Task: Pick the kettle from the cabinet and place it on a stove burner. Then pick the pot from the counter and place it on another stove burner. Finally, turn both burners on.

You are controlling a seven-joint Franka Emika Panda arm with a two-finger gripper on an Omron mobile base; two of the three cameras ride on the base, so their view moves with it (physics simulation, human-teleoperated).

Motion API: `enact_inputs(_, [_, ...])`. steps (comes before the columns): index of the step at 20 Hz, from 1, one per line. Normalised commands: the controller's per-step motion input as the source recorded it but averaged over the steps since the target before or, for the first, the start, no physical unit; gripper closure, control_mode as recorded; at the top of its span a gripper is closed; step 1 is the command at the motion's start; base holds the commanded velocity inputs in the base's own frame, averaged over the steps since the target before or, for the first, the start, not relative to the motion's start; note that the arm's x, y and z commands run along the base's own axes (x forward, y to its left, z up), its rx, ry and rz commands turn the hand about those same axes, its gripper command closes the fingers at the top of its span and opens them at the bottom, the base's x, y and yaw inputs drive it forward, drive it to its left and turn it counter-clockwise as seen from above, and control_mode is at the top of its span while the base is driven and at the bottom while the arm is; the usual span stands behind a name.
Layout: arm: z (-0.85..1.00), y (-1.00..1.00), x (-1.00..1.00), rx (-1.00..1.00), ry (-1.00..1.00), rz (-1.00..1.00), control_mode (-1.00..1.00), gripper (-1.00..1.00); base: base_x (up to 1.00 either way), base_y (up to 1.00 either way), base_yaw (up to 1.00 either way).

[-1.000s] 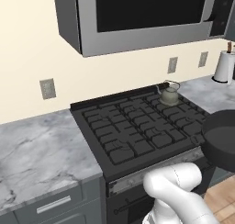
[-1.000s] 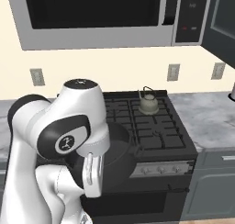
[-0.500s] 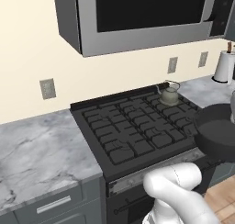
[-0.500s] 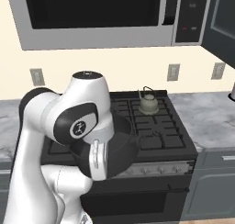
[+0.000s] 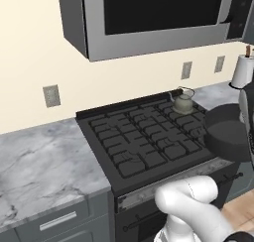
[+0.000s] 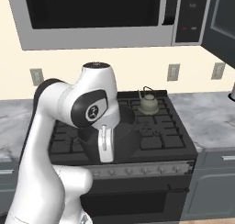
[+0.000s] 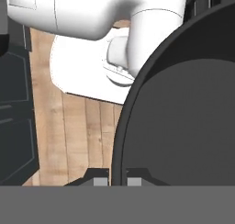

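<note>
Pot [image 5: 229, 132] hangs off my jaws, pinched at its rim, above stove's [image 5: 144, 137] front edge; kettle [image 5: 183, 102] sits rear right. I judge it heavy, rigid, prone to swing

Glossy white arm [image 6: 55, 140] with dark joints, rendered smooth and plain.

Built of thick, rounded white links, swollen at each joint and joined by dark grey-black bands. Capped at the topmost joint by a flat dark disc. Marked on the side of that joint by a round black cover bearing a small white emblem, too small to read. Fitted below that cover with a narrow white block with a grey slot down its middle. Ended low in a broad white base link [image 5: 196, 213], seamed with thin lines. Tipped by two small dark fingertips [image 7: 100, 181] with pale grey pads. Free of visible cables or screws.
</note>
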Motion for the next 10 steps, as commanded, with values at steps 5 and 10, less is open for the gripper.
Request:
enact_inputs(5, [0.01,-0.12,0.38,0.01,0.0,0.0,-1.0,1.0,0.0,0.0,0.0])
enact_inputs(10, [0.0,-0.16,0.36,0.01,-0.01,0.0,-1.0,1.0,0.0,0.0,0.0])
